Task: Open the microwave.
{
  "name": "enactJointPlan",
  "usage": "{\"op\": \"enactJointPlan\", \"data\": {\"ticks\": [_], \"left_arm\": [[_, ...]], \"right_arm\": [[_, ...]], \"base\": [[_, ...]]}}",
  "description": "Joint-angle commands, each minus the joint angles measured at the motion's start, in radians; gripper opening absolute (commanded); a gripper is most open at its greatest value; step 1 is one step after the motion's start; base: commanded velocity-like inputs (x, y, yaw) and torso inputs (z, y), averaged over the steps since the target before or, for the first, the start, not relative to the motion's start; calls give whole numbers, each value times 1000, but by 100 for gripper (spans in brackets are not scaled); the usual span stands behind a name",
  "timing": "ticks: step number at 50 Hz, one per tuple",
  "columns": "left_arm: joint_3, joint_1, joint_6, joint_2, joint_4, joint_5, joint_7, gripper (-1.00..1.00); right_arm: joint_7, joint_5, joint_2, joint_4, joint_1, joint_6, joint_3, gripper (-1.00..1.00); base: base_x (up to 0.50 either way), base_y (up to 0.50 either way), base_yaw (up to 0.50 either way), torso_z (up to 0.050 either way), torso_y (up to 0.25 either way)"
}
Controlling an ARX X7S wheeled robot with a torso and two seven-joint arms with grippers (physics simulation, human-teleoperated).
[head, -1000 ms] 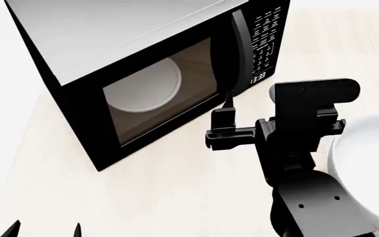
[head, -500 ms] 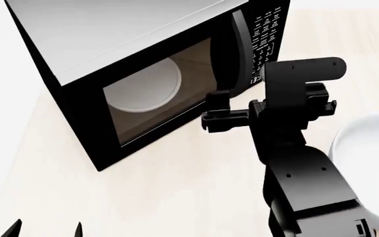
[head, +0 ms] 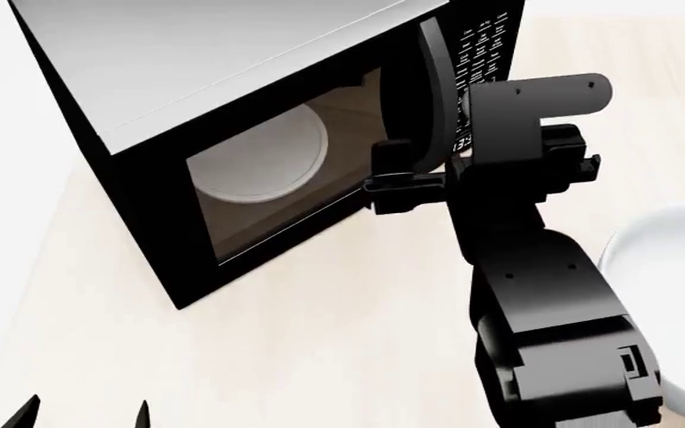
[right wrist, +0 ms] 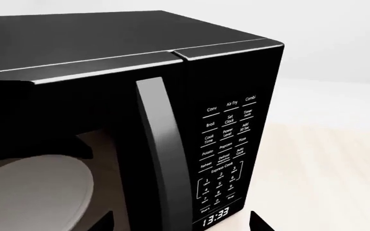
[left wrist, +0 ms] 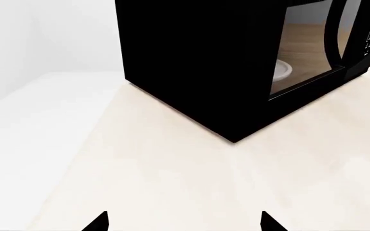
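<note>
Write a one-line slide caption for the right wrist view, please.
Right wrist camera facing the closed microwave: vertical handle, keypad, clock display and turntable plate.

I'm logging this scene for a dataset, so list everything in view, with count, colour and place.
microwave: one, black with grey top, back left of table, door shut.
handle: one, black, vertical, between window and keypad.
keypad: one, white lettering, right of handle; clock below.
turntable plate: one, white, inside microwave.
bowl: one, white, table's right edge, partly hidden.
table: one, pale wood.
right gripper: black, open, at the handle.
left gripper: black fingertips only, open, over bare table.
</note>
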Motion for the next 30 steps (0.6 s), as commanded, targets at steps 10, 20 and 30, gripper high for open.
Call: {"op": "enactJointPlan", "data": {"ticks": [10, 20, 30], "left_arm": [[9, 8, -8, -8, 0, -16, -9, 100], [13, 2, -4, -10, -6, -18, -11, 100], [18, 4, -2, -15, -4, -21, -14, 100]], "right_arm": [[-19, -25, -29, 153, 67, -46, -21, 100], [-23, -32, -40, 200, 90, -61, -29, 100], [-37, -46, -60, 296, 128, -107, -40, 100]], "base": [[0, 0, 0, 0, 0], [0, 0, 0, 0, -1], [0, 0, 0, 0, 0]]}}
